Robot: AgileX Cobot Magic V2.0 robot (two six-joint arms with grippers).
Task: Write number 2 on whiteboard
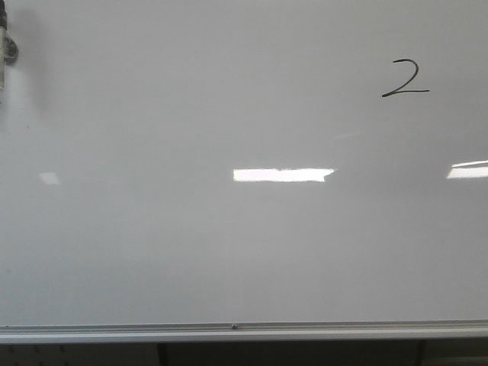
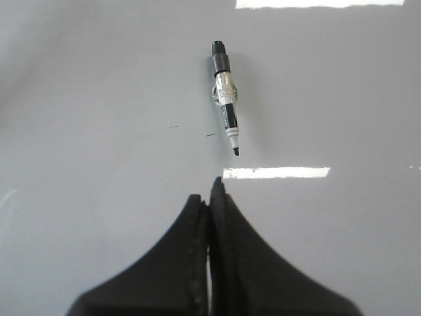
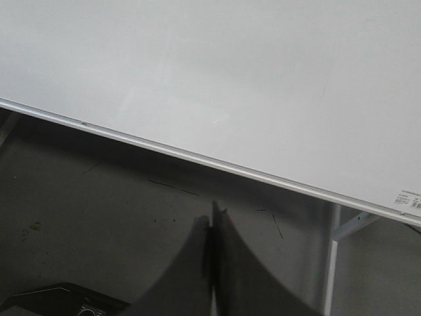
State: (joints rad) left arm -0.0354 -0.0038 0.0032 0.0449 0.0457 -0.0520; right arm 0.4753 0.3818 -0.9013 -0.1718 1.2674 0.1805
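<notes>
The whiteboard (image 1: pixel 152 252) fills the front view, with its silver rail (image 1: pixel 229 331) along the near edge. A thin black number 2 (image 1: pixel 406 78) is drawn at its far right. A black-and-clear marker (image 2: pixel 225 92) lies uncapped on the board in the left wrist view, tip toward my left gripper (image 2: pixel 209 191), which is shut and empty a short way from it. The marker's end shows at the far left of the front view (image 1: pixel 6 42). My right gripper (image 3: pixel 214 214) is shut and empty, off the board over the dark floor, near the rail (image 3: pixel 197 157).
Bright light reflections (image 1: pixel 282 174) lie across the board. Two tiny stray ink marks (image 2: pixel 210 135) sit beside the marker tip. A white frame leg (image 3: pixel 332 263) stands under the board's edge. A dark device (image 3: pixel 59 299) is below the right gripper.
</notes>
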